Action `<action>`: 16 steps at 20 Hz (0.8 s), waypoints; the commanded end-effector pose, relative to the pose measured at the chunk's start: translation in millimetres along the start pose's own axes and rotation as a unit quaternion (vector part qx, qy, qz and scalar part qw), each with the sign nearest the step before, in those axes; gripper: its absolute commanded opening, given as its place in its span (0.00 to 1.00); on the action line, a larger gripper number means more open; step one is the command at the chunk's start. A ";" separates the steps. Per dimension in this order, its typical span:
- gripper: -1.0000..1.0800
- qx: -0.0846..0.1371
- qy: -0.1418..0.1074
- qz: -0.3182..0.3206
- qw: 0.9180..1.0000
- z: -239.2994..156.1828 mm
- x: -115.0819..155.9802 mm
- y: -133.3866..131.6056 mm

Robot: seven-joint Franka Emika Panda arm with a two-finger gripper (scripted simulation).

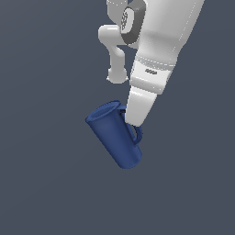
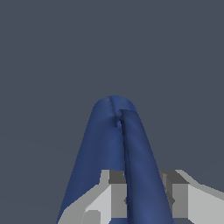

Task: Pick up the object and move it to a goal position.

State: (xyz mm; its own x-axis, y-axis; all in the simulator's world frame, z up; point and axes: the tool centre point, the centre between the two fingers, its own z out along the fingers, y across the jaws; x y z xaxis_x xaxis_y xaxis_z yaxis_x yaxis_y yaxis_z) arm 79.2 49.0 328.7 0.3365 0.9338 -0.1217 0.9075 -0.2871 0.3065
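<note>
Between gripper [image 2: 146,200] fingers — tilted mug's [image 1: 114,135] handle

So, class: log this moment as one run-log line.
phase: carry | gripper: shut on handle | dark blue mug: tilted, held | goal: not visible

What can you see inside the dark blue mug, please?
No contents show: the mug is tilted, with its rim and part of the inner wall visible, and the gripper clamps its handle. The interior is hidden only in the wrist view.

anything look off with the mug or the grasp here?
The mug hangs clearly tilted, its open mouth up toward the exterior view's left and its base down toward the right. The gripper grips it by the loop handle rather than the body, as the wrist view shows. No damage visible.
</note>
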 end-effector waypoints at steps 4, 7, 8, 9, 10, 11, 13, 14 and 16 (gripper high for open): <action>0.00 -0.038 0.057 0.036 0.997 -36.2 -4.6 -2.9; 0.00 -0.058 0.086 0.055 0.993 -54.0 -8.6 -6.0; 0.00 -0.064 0.096 0.061 0.991 -59.8 -10.1 -7.2; 0.00 -0.071 0.106 0.067 0.990 -65.6 -11.8 -8.6; 0.00 -0.077 0.116 0.073 0.988 -71.3 -13.6 -9.9; 0.00 -0.083 0.125 0.080 0.985 -76.9 -15.4 -11.4; 0.00 -0.096 0.145 0.092 0.980 -88.1 -19.5 -14.7; 0.00 -0.103 0.154 0.098 0.978 -93.5 -21.7 -16.5; 0.00 -0.114 0.172 0.109 0.972 -103.5 -26.0 -20.0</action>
State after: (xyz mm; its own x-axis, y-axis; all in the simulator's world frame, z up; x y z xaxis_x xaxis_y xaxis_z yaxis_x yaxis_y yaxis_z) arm 31.6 53.4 414.3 0.3784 0.8921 0.2470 0.7510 -0.4519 0.4815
